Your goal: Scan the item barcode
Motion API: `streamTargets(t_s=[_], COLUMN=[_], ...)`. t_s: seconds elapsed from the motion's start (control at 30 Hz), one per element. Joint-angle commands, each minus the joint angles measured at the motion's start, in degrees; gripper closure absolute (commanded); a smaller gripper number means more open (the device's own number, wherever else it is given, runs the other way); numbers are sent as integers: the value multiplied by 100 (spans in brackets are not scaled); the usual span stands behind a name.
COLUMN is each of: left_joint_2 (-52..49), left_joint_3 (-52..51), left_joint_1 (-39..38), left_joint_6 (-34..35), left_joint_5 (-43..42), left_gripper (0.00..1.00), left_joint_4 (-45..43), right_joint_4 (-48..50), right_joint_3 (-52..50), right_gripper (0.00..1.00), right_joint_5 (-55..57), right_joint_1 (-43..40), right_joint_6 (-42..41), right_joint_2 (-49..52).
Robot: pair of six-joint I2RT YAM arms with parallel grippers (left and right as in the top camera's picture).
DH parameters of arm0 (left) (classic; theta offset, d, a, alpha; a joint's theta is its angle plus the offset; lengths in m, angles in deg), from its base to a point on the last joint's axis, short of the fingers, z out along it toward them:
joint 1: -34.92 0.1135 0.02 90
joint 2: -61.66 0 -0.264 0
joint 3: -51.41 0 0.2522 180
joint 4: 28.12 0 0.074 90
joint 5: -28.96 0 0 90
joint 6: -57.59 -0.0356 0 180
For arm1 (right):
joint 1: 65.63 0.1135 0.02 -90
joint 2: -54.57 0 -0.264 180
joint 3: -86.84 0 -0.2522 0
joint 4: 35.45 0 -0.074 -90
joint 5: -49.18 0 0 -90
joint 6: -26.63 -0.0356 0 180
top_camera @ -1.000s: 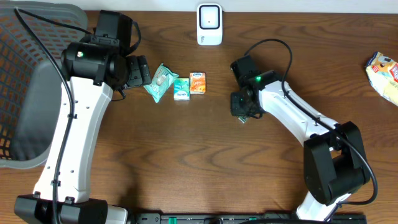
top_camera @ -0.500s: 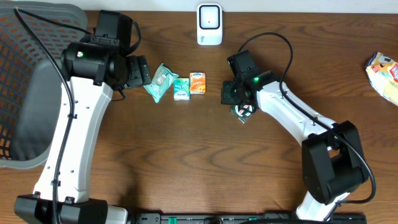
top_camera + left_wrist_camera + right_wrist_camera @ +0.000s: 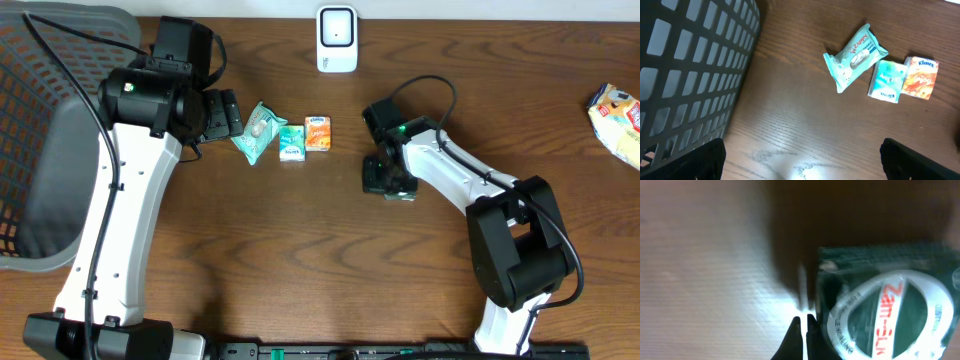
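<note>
A dark green packet [image 3: 885,305] with a white oval and red lettering lies flat on the wooden table, seen small in the overhead view [image 3: 403,192]. My right gripper [image 3: 803,326] is shut just off the packet's left edge, tips close to the table and nothing visible between them; from above it [image 3: 378,180] covers most of the packet. A white scanner [image 3: 337,38] stands at the table's back edge. My left gripper [image 3: 802,167] hangs wide open over bare wood, near the left arm's head [image 3: 222,112].
A teal wipes pack [image 3: 258,132] [image 3: 856,57], a teal tissue pack [image 3: 291,141] [image 3: 887,80] and an orange tissue pack [image 3: 318,132] [image 3: 920,77] lie in a row. A dark mesh basket [image 3: 50,120] [image 3: 690,65] fills the left. A snack bag [image 3: 618,118] lies far right.
The right wrist swung left and back, then came down over the green packet, which now shows less from above. The left arm has not moved.
</note>
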Motion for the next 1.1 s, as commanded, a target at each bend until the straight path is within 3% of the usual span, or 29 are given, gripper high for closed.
streamTargets(t_s=[0.0, 0.2, 0.37, 0.47, 0.73, 1.07], left_joint_2=[9, 9, 9, 9, 9, 9], left_joint_3=[-17, -17, -17, -17, -17, -17], left_joint_1=[9, 9, 9, 9, 9, 9], left_joint_6=[52, 52, 52, 52, 52, 52], left_joint_5=[70, 68, 70, 70, 68, 70], left_gripper=[2, 2, 2, 2, 2, 2], left_joint_4=[17, 17, 17, 17, 17, 17], right_joint_4=[-326, -1005, -1147, -1097, -52, 485], right_joint_3=[61, 61, 61, 61, 61, 59], right_gripper=[99, 99, 99, 99, 99, 99], right_joint_5=[208, 1311, 1589, 1274, -1034, -826], right_joint_1=[-11, -350, -778, -999, -970, -595], right_joint_6=[358, 337, 337, 256, 686, 424], right_joint_2=[-39, -310, -656, -916, -1093, -525])
